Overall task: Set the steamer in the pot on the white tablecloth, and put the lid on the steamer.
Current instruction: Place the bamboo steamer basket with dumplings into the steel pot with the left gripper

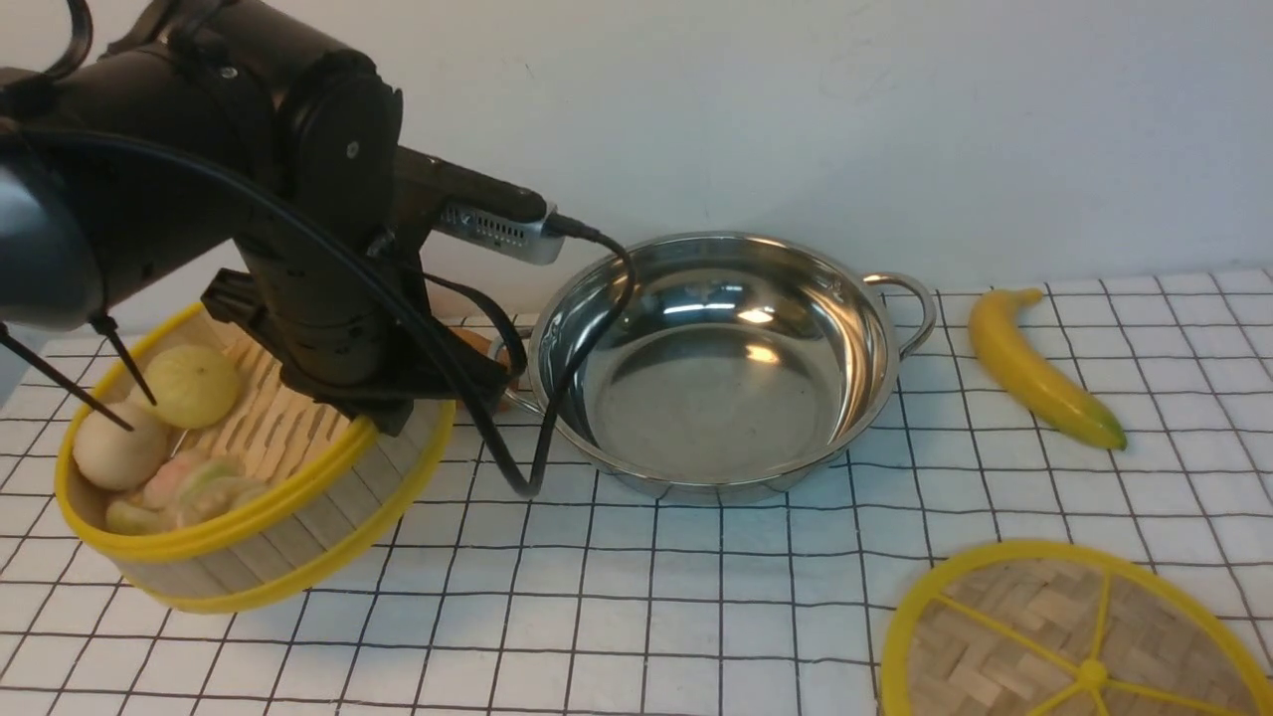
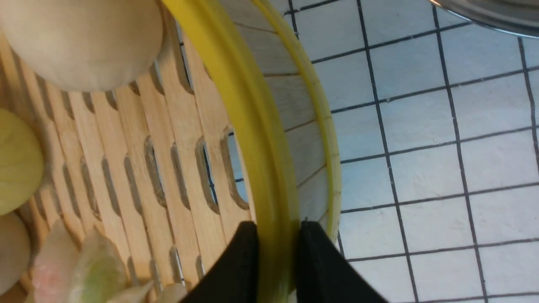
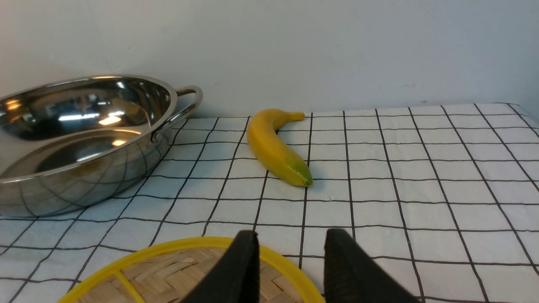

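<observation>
The left wrist view alone shows the grip: the left gripper [image 2: 278,229] is clenched on the steamer [image 2: 248,126], one black finger inside the yellow top rim and one outside against the strip wall. In the front view the arm hides this contact. There the steamer [image 1: 269,527] sits tilted, its gripped side higher, on the white tablecloth [image 1: 696,597] to the left of the pot [image 1: 716,398], near it but not in it. The right gripper [image 3: 291,235] appears only in its own wrist view, jaws apart and holding nothing, over the far edge of the lid [image 3: 181,269]. The steamer has yellow rims, a slatted floor through which the cloth's grid shows, and pale vertical wall strips. Count: one steamer, holding three round buns and a cluster of pink-and-green dumplings too bunched to number; one empty steel pot; one woven lid [image 1: 1014,636], flat on the cloth at front right; one banana [image 1: 1039,373], right of the pot.
</observation>
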You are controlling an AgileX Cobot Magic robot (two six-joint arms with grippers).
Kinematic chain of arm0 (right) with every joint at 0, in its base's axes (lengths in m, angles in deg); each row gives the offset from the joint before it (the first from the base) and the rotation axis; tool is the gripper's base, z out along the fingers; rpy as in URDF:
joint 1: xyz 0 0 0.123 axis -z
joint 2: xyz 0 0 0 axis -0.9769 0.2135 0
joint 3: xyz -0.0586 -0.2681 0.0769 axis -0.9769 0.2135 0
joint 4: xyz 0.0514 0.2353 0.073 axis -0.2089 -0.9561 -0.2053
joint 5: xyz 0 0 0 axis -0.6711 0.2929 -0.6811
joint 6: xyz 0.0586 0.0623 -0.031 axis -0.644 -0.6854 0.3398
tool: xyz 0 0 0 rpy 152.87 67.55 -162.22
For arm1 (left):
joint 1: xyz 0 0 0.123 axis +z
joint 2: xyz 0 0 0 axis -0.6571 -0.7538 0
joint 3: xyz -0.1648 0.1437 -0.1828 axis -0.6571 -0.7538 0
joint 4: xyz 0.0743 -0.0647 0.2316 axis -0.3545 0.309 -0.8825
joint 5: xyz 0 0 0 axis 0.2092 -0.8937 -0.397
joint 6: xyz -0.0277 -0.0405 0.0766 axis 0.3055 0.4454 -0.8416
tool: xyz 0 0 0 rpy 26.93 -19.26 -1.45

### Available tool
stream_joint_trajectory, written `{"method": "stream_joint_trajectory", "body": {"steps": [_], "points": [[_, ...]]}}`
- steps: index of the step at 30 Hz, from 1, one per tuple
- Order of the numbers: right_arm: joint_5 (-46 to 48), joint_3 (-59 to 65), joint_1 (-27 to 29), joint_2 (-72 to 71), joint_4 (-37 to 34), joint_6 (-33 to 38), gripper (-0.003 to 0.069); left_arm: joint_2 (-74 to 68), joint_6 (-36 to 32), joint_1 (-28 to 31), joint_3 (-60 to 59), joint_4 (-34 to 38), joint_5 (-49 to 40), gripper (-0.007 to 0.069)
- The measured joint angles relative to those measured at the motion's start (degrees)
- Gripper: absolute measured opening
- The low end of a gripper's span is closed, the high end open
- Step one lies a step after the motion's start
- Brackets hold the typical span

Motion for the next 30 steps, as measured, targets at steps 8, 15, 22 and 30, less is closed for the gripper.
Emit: {"method": "stream_joint_trajectory", "body": {"steps": [8, 15, 22, 30], "points": [[0.0, 0.0, 0.0, 0.0, 0.0, 0.0, 0.024, 0.0, -7.84, -0.97, 0.0, 0.25, -0.04, 0.0095], [0.0, 0.0, 0.0, 0.0, 0.0, 0.0, 0.024, 0.0, -11.63, -5.4, 0.29, 1.53, 0.61, 0.0095], [0.0, 0.0, 0.0, 0.0, 0.0, 0.0, 0.024, -0.25, -9.65, -8.76, 4.39, -2.9, -0.3, 0.0106], [0.0, 0.0, 0.0, 0.0, 0.0, 0.0, 0.024, -0.25, -13.41, -12.81, 8.71, -6.96, -0.53, 0.0106]]}}
